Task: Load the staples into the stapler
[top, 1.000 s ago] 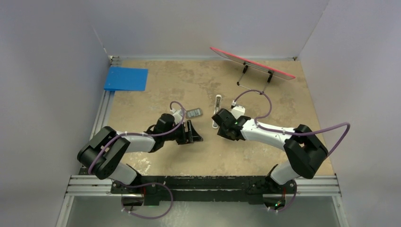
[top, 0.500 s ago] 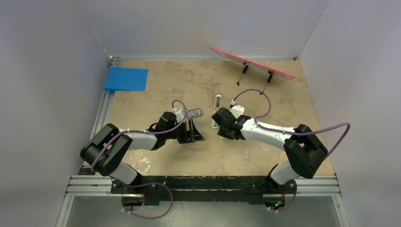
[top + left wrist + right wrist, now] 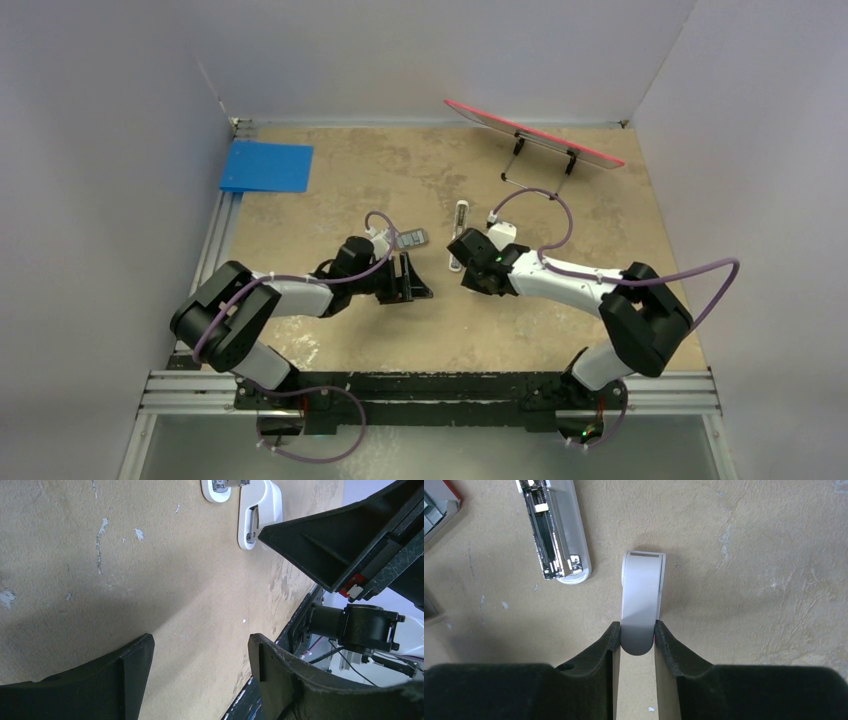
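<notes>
The stapler is a slim white bar lying flat on the table; in the right wrist view its metal channel faces up. My right gripper is shut on the near end of a shorter white piece that lies on the table beside the stapler. The red-and-white staple box with grey staples inside lies left of the stapler, and its corner shows in the right wrist view. My left gripper is open and empty, low over bare table.
A blue folder lies at the back left. A red board on a wire stand leans at the back right. In the left wrist view the short white piece and my right gripper's black fingers are just ahead.
My left gripper has shifted slightly right toward the middle. The right gripper has just closed on the short white piece in nearly the same place.
</notes>
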Robot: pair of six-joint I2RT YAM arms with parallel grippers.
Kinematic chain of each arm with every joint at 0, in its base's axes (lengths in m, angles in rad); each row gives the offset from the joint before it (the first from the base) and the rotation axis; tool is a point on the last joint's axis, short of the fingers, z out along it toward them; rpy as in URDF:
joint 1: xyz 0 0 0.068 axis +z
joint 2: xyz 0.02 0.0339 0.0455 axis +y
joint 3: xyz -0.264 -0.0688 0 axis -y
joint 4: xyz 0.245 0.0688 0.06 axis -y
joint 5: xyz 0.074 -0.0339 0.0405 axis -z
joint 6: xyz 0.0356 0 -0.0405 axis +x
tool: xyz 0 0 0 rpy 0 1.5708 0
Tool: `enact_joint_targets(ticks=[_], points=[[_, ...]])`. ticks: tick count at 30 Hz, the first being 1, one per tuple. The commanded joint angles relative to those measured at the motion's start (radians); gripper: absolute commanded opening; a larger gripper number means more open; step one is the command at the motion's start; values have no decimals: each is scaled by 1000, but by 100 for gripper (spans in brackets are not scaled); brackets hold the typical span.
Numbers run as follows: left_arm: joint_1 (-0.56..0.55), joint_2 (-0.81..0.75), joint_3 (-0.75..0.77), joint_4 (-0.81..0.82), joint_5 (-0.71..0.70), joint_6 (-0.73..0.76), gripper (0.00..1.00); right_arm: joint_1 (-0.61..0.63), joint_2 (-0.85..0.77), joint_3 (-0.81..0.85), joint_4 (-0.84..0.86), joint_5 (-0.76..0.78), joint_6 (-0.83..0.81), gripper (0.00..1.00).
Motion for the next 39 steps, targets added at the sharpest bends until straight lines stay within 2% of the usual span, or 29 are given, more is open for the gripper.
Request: enact_joint_targets(ticks=[1, 8, 11, 14, 17, 21, 23, 28, 37, 39], points=[[-3, 13, 29, 41, 25, 27, 69, 1, -57, -10, 54, -64, -24, 16], [-4, 77, 67, 79, 96, 23, 69, -13, -100, -59, 170, -220, -39, 16], [-5, 123, 80, 128, 141, -4, 66, -13, -110, -69, 180, -263, -33, 16], [-5, 184, 90, 191, 189, -52, 53, -13, -131, -96, 203, -305, -20, 15], [-9, 254, 106, 265, 235, -106, 44, -15, -133, -113, 219, -318, -7, 14], [-19, 309, 130, 300, 236, -150, 41, -15, -125, -125, 241, -337, -2, 14], [-26, 315, 138, 286, 219, -154, 39, -14, -127, -129, 249, -345, -3, 13], [-49, 308, 186, 108, 147, -104, 22, -14, -125, -131, 257, -345, -9, 10], [-67, 307, 215, 39, 100, -85, 22, -14, -123, -151, 292, -377, -9, 9], [-73, 313, 221, 25, 91, -81, 17, -15, -134, -152, 287, -371, -6, 9]])
